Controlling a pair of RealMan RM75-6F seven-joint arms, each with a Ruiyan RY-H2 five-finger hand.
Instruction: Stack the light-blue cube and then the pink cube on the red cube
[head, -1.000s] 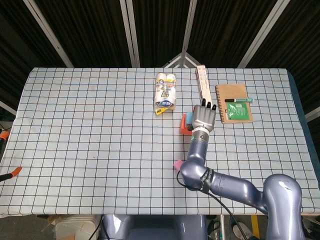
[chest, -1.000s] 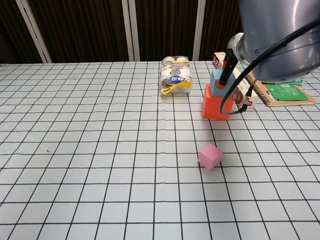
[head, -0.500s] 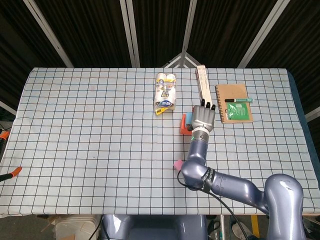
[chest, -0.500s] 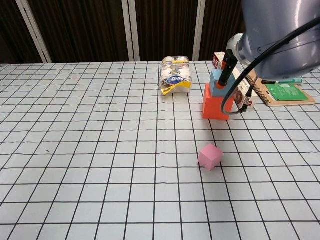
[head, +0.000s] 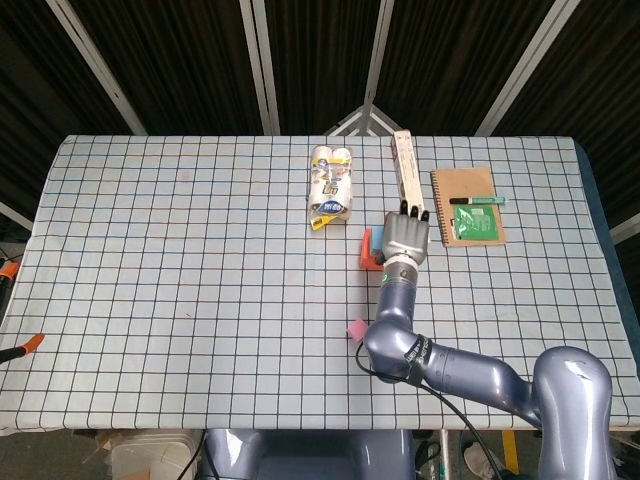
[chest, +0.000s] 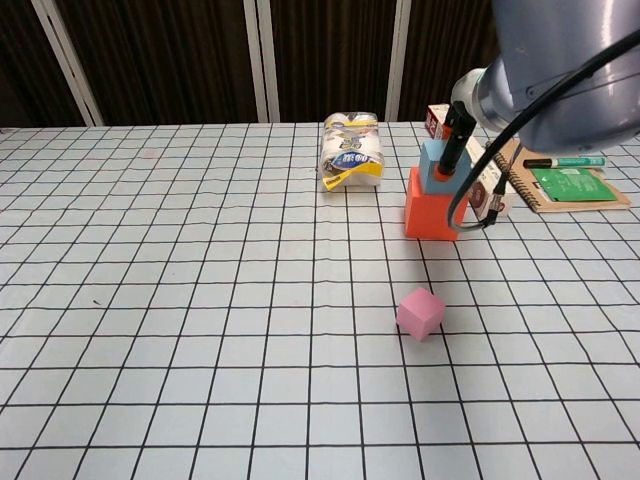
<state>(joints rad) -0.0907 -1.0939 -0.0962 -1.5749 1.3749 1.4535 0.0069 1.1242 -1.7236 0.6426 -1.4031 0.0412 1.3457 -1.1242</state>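
Light-blue small cube (chest: 436, 163) sits atop the red block (chest: 431, 208).
Right hand (head: 404, 236) hovers above, grasp unclear; it should lift straight up before fetching the pink foam cube (chest: 420, 313).

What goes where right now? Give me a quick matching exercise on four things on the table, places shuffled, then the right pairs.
Things:
1. light-blue cube
2. pink cube
3. red cube
4. green-capped pen

Places:
A. lying alone on the cloth, nearest the robot
B. on the brown notebook
C. on top of the red cube
D. on the cloth, under another cube

Pairs: 1-C, 2-A, 3-D, 4-B
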